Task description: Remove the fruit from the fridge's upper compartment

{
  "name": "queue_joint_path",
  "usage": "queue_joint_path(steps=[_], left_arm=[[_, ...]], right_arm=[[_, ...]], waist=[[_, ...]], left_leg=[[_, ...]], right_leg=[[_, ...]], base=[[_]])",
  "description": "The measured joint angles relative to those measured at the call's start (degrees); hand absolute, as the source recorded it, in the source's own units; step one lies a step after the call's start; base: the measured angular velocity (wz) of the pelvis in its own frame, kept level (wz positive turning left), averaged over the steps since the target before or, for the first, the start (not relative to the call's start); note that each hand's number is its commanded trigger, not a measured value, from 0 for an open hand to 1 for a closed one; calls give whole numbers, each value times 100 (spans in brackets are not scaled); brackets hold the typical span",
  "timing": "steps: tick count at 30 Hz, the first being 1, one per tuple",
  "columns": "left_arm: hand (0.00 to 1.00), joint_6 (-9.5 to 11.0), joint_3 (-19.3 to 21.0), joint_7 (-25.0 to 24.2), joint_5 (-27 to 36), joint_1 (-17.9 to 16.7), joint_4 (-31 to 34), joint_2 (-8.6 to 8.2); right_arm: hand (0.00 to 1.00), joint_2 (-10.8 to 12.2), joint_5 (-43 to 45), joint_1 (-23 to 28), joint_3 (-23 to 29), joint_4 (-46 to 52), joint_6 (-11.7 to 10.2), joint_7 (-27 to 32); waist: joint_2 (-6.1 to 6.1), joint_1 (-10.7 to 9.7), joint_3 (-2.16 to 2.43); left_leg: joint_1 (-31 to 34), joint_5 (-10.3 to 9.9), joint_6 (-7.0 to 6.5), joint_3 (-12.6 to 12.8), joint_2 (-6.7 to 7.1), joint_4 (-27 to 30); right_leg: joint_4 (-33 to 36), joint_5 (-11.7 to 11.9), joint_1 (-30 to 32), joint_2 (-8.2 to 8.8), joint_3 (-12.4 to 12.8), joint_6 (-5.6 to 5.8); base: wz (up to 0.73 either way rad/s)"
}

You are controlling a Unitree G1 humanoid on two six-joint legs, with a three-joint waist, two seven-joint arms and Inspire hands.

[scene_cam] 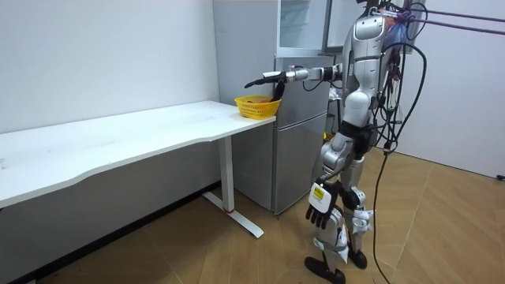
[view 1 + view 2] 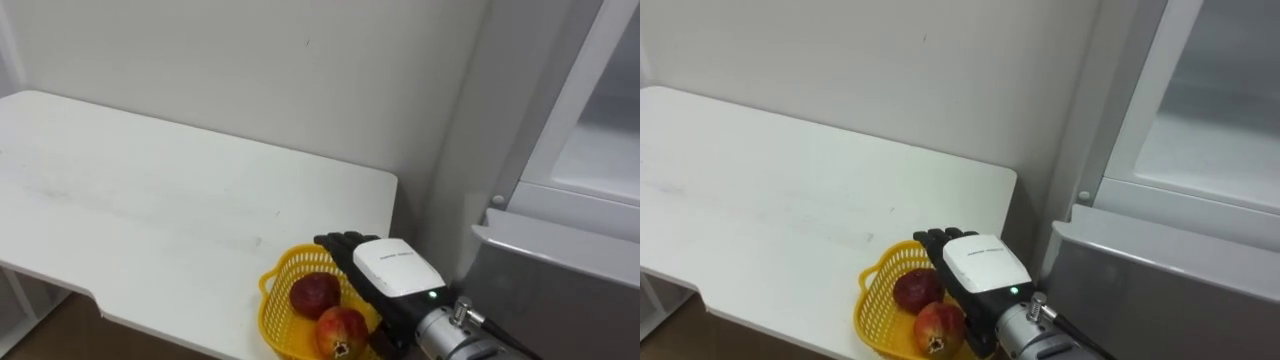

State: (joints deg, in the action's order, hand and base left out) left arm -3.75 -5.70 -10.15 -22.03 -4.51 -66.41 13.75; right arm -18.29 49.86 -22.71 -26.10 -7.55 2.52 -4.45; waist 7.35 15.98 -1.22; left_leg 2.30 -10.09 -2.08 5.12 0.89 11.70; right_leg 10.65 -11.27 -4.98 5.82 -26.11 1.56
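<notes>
The right hand (image 2: 395,268) hovered flat over the yellow basket (image 2: 270,302), fingers straight, gripping nothing. The basket sat at the desk's (image 2: 150,200) corner beside the fridge (image 2: 560,290) and held two red fruits (image 2: 314,294). The left hand (image 1: 319,211) hung loose at the robot's side.

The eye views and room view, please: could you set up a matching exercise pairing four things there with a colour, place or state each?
Things:
1. basket
2. table
3. right hand
4. upper fridge compartment

Descriptions:
a. its door stands open
b. over the red fruit
c. yellow
d. white, bearing the basket

Pairs: 1-c; 2-d; 3-b; 4-a.
</notes>
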Motion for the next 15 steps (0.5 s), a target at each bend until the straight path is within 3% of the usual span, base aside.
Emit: queue_joint_path(steps=[9, 15], left_arm=[[0, 4, 2, 15, 5, 11, 2, -1], [0, 25, 27, 109, -16, 14, -3, -3]], right_arm=[[0, 0, -10, -4, 17, 2, -8, 59], [0, 7, -464, -264, 107, 171, -88, 131]], waist=[[-6, -9, -4], [-38, -54, -23]], left_leg=[[-2, 0, 0, 16, 0, 10], [1, 0, 0, 9, -6, 2]], right_leg=[[0, -1, -4, -2, 76, 1], [-10, -1, 6, -51, 111, 2]], base=[[0], [0]])
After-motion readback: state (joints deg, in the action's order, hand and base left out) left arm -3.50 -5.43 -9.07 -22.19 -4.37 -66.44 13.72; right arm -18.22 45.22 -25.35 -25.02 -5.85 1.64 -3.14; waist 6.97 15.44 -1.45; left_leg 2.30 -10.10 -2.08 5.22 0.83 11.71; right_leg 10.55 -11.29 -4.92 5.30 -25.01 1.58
